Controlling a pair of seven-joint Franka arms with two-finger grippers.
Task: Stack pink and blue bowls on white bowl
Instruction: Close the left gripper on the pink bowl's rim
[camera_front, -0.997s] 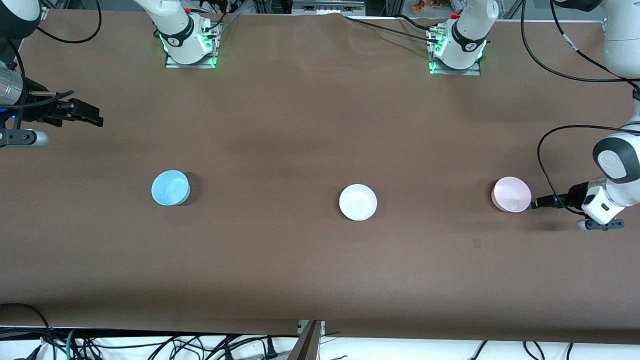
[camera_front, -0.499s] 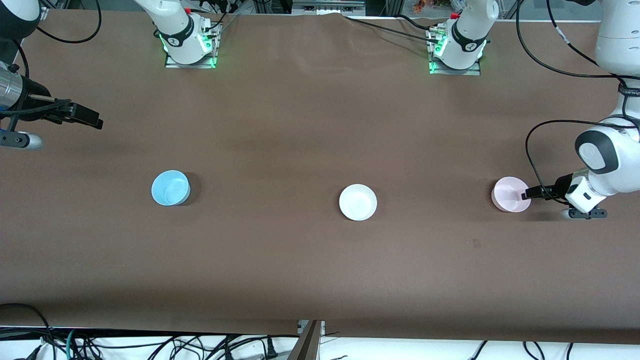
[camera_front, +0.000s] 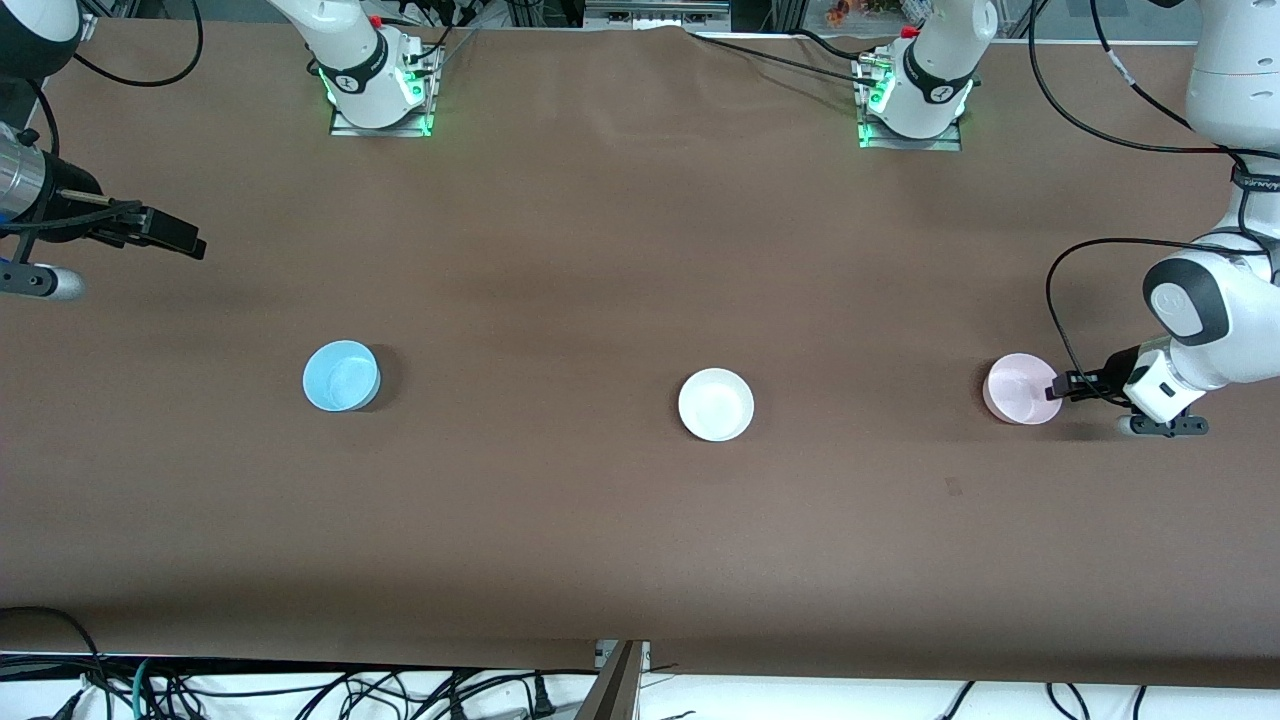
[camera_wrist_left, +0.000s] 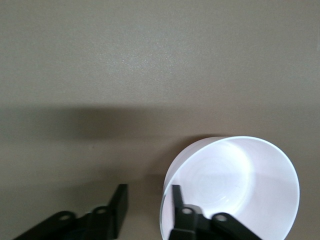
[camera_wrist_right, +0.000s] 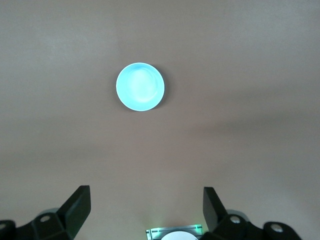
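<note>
Front view: three small round glossy bowls sit in a row on a matte brown table (camera_front: 600, 520), each apart from the others.
Pink bowl (camera_front: 1022, 388): pale pink, smooth plastic, upright, at the left arm's end of the table; in the left wrist view (camera_wrist_left: 235, 187) its thin rim and shiny inner wall show nearly white.
White bowl (camera_front: 716, 404): plain, glossy, upright, in the middle of the row between the other two.
Blue bowl (camera_front: 341, 376): light sky blue, glossy, upright, toward the right arm's end of the table; seen from above in the right wrist view (camera_wrist_right: 140, 86) as a clean circle.
Left pincer (camera_front: 1062, 385): black fingers straddle the pink bowl's rim, one finger (camera_wrist_left: 176, 197) inside the bowl, the other outside its wall; a gap remains between the outer finger and the wall, so the grip is not closed on it.
Right pincer (camera_front: 180, 238): waits in the air over the table's edge at the right arm's end, fingers (camera_wrist_right: 77, 205) spread wide, holding nothing.
Arm bases: white housings on metal plates with green lights.
Writing: none readable on any bowl.
</note>
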